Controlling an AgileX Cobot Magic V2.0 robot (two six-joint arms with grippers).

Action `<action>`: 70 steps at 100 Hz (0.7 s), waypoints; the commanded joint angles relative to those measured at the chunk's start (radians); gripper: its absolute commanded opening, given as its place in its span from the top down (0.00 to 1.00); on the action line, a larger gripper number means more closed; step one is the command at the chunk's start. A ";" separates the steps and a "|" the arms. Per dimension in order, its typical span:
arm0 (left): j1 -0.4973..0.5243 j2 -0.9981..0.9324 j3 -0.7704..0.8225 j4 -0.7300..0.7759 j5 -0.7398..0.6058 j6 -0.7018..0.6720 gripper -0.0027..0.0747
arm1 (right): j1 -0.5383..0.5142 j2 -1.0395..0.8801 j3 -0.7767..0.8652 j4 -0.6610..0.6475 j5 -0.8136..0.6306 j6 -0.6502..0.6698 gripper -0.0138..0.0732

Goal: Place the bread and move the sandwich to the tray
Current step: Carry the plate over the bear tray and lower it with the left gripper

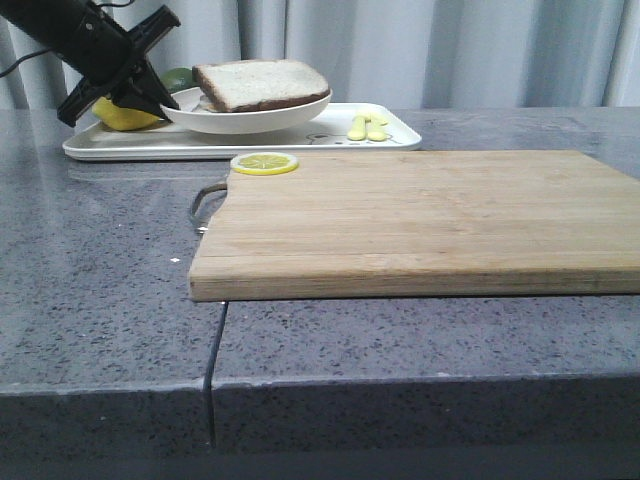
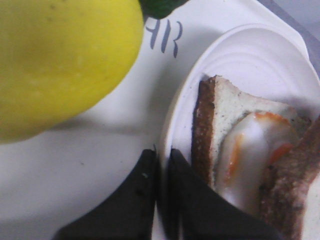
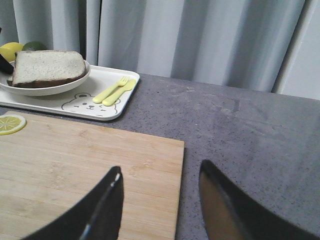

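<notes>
Nearest: wooden board (image 1: 420, 220), bare but for a lemon slice (image 1: 264, 163) at its far left corner, a metal handle (image 1: 205, 205) on its left end. Behind it, white tray (image 1: 150, 146) with bear drawing (image 3: 85, 102) and yellow fork and spoon (image 1: 367, 127). On the tray, round white plate (image 1: 245, 118) carrying the sandwich (image 1: 260, 85); top bread slice (image 3: 47, 67) over the egg (image 2: 255, 150), seen in the left wrist view. Left gripper (image 2: 161, 160) at the plate's left edge, fingers pinched together on the rim. Lemon (image 1: 125, 115) and a green fruit (image 1: 178, 77) just beside. Right gripper (image 3: 160, 200) above the board's right end, fingers spread apart, holding nothing.
</notes>
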State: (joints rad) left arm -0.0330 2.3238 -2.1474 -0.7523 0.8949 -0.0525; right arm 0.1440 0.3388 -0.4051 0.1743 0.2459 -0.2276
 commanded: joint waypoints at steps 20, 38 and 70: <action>-0.019 -0.070 -0.041 -0.047 -0.077 -0.027 0.99 | -0.004 0.008 -0.026 -0.007 -0.072 0.000 0.42; -0.026 -0.056 -0.041 -0.044 -0.091 -0.052 0.99 | -0.004 0.008 -0.026 -0.007 -0.072 0.000 0.42; -0.028 -0.035 -0.041 -0.044 -0.072 -0.054 0.99 | -0.004 0.008 -0.026 -0.007 -0.072 0.000 0.42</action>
State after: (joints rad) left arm -0.0560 2.3617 -2.1518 -0.7441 0.8534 -0.0927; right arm 0.1440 0.3388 -0.4051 0.1743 0.2499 -0.2276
